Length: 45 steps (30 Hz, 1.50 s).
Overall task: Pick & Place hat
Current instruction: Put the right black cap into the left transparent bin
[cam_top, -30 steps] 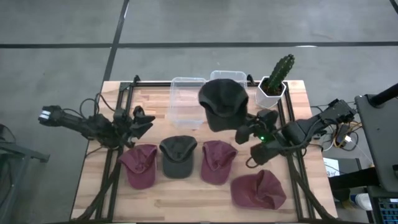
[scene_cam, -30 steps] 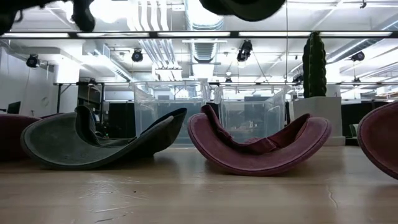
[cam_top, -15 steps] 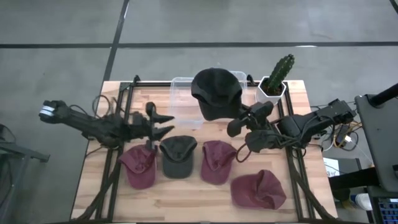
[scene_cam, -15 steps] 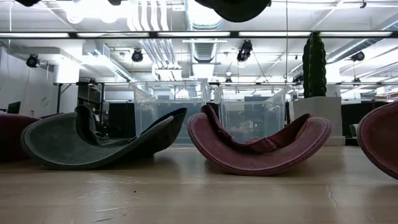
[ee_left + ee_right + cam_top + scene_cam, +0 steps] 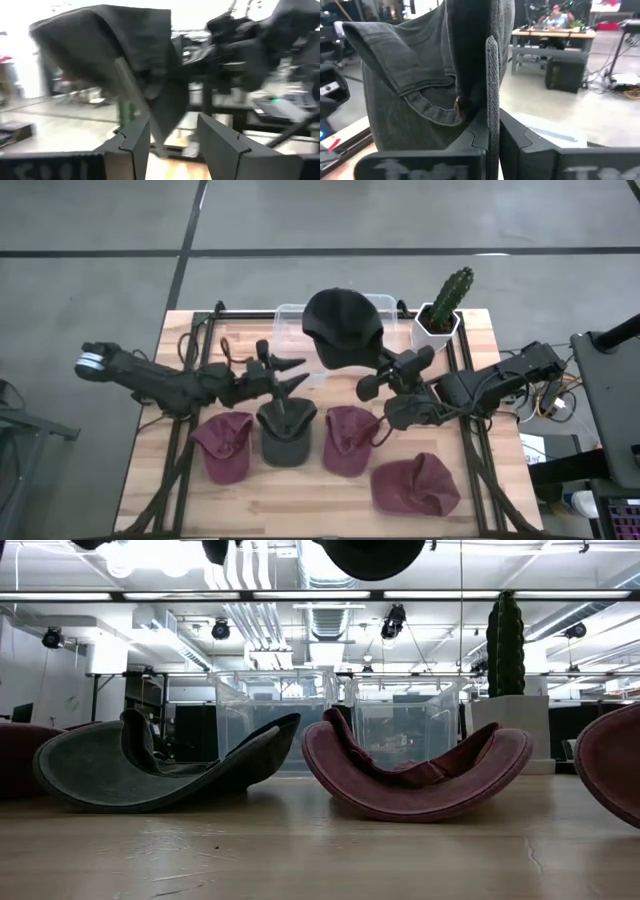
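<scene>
The black cap (image 5: 343, 328) now hangs over the two clear bins (image 5: 292, 315) at the back of the surface, higher and further back than a second ago, when it sat lower and nearer the row of caps. The right claw (image 5: 375, 377) is clamped on its brim (the right wrist view shows the dark fabric pinched flat between closed fingers). Meanwhile the left claw (image 5: 288, 375) has swung inward from the left edge and now sits partly open, holding nothing, above the grey cap (image 5: 286, 430), pointing toward the lifted one. That looks like a handover or a two-armed placement coming, with the pick done and the place still open.

Room is tight: the potted cactus (image 5: 445, 305) stands just beside the right arm's path, and both claws are near each other over the bins. Three maroon caps (image 5: 349, 439) lie in front, well below the lifted cap, so downward and forward travel risks snagging them.
</scene>
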Tool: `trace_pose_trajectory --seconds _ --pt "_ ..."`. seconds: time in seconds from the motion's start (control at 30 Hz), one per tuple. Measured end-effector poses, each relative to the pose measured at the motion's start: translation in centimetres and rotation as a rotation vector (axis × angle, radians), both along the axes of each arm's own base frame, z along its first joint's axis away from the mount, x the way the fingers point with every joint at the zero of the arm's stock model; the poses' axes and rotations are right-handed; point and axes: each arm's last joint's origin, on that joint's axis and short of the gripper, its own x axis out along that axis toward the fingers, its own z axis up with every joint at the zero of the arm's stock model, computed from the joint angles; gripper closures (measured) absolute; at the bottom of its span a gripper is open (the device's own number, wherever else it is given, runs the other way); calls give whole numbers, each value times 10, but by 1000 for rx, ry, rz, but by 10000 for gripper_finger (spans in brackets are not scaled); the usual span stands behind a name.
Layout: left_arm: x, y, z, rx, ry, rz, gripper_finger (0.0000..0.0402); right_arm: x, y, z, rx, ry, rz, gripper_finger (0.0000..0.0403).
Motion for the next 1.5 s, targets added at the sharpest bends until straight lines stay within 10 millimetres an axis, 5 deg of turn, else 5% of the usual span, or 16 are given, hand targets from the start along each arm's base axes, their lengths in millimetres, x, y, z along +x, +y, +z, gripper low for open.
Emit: trace_pose_trajectory --seconds 1.5 --pt "42 29 -2 -113 6 123 245 12 5 -8 -60 -22 -69 390"
